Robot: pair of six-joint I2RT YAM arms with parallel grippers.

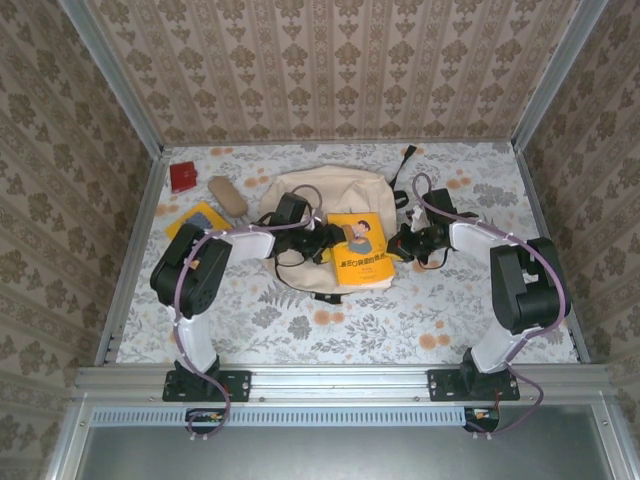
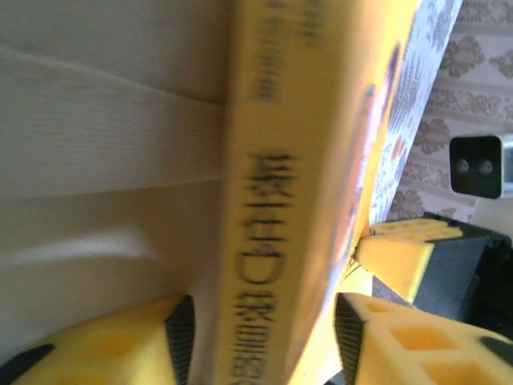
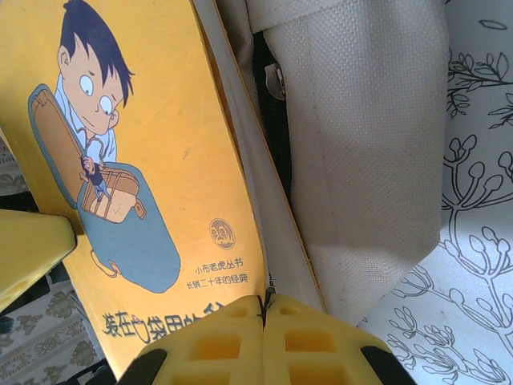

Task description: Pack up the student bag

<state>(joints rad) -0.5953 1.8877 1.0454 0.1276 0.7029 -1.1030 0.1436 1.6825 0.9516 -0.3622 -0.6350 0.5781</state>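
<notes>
The student bag (image 1: 330, 190) lies flat at the middle back of the table, beige, with its fabric (image 3: 377, 144) under the book. A yellow book (image 1: 360, 250) with a cartoon boy on its cover (image 3: 144, 160) rests tilted on the bag's near part. My left gripper (image 1: 322, 243) is at the book's left side; its spine (image 2: 272, 241) fills the gap between the two pads (image 2: 180, 337), which are closing on it. My right gripper (image 1: 398, 245) is at the book's right edge, with its fingertips (image 3: 240, 345) squeezed together on the thin edge of the cover.
A red wallet (image 1: 183, 176) and a brown oval case (image 1: 227, 195) lie at the back left. A flat yellow and blue item (image 1: 198, 220) sits by the left arm's elbow. A black strap (image 1: 403, 165) trails off the bag's far right.
</notes>
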